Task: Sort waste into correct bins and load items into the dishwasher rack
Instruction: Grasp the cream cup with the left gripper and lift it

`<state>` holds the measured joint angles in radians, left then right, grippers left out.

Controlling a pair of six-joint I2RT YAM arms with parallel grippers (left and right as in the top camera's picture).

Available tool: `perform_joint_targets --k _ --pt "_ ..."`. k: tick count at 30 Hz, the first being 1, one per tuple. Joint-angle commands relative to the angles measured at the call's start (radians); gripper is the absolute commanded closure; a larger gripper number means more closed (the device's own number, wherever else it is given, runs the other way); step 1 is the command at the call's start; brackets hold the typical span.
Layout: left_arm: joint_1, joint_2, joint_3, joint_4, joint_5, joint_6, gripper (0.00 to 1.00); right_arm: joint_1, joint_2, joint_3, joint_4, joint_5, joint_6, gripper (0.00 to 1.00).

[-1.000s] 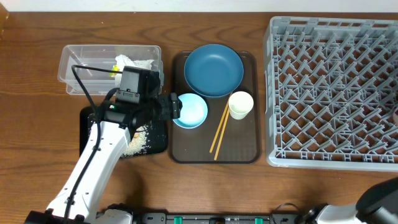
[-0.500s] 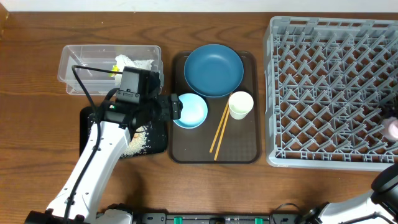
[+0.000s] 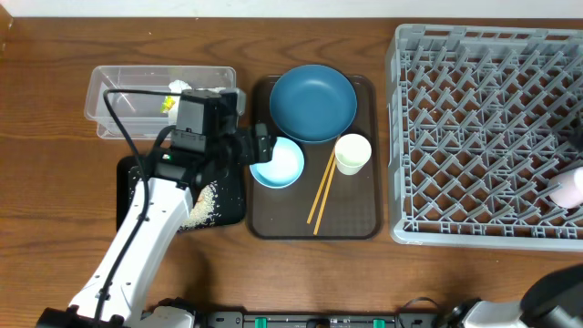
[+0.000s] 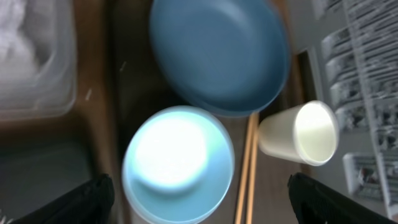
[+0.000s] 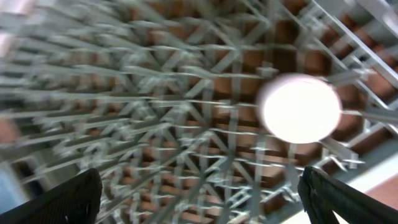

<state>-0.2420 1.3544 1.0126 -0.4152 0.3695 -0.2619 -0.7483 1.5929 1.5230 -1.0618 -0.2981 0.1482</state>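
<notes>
My left fingers [image 4: 87,199] are spread wide, hanging over the pale blue bowl [image 4: 177,158] on the brown tray [image 3: 351,210], just left of centre in the overhead frame, below the dark blue plate [image 3: 312,102]. It looks stiff, glossy, probably slippery and breakable, though the wrist view is too blurred to be sure, so I'd pinch its rim, one finger inside, one outside. My right fingers [image 5: 68,199] stand apart too, empty, above a small cup [image 5: 300,109] lying in the dishwasher rack [image 3: 474,137] at far right.
</notes>
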Motion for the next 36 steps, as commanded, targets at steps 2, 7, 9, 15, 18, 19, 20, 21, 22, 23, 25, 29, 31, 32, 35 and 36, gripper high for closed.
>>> perform_joint_targets --k 2,7,9,15,18,19,20,21,22,23,25,29,31,32,35,36 --pt "-0.078 0.042 0.012 0.097 0.018 0.003 0.09 0.106 -0.052 0.017 -0.021 -0.058 -0.034 0.01" --pt "-0.187 0.148 0.012 0.239 0.011 -0.005 0.09 0.228 -0.054 0.015 -0.034 -0.056 -0.07 0.01" --pt "-0.23 0.196 0.013 0.286 0.011 -0.005 0.1 0.267 -0.054 0.015 -0.031 -0.032 -0.084 0.01" --pt "-0.341 0.323 0.012 0.351 0.009 -0.005 0.1 0.333 -0.054 0.015 -0.032 0.032 -0.086 0.01" --pt "-0.366 0.374 0.012 0.352 -0.029 -0.005 0.1 0.337 -0.054 0.015 -0.032 0.032 -0.086 0.01" --pt "-0.367 0.389 0.012 0.352 -0.035 -0.005 0.1 0.337 -0.054 0.015 -0.035 0.032 -0.086 0.01" --pt "-0.369 0.404 0.012 0.352 -0.034 -0.005 0.13 0.337 -0.054 0.015 -0.038 0.032 -0.086 0.01" --pt "-0.368 0.414 0.012 0.352 -0.034 -0.005 0.16 0.337 -0.054 0.015 -0.039 0.032 -0.086 0.01" --pt "-0.368 0.423 0.012 0.35 -0.034 -0.005 0.19 0.337 -0.054 0.015 -0.042 0.032 -0.086 0.01" --pt "-0.368 0.426 0.012 0.349 -0.034 -0.005 0.26 0.337 -0.054 0.015 -0.042 0.032 -0.086 0.01" --pt "-0.368 0.43 0.012 0.347 -0.034 -0.005 0.37 0.337 -0.054 0.015 -0.043 0.032 -0.086 0.01" --pt "-0.368 0.43 0.012 0.341 -0.034 -0.009 0.54 0.337 -0.054 0.015 -0.043 0.032 -0.086 0.01" --pt "-0.368 0.43 0.013 0.341 -0.032 -0.01 0.52 0.337 -0.054 0.015 -0.043 0.032 -0.086 0.01" --pt "-0.368 0.427 0.012 0.342 -0.024 -0.016 0.52 0.337 -0.054 0.015 -0.043 0.032 -0.086 0.01" --pt "-0.365 0.406 0.013 0.338 0.005 -0.016 0.49 0.336 -0.054 0.015 -0.043 0.032 -0.095 0.01" --pt "-0.364 0.393 0.013 0.334 0.012 -0.017 0.49 0.336 -0.054 0.015 -0.043 0.033 -0.098 0.01"
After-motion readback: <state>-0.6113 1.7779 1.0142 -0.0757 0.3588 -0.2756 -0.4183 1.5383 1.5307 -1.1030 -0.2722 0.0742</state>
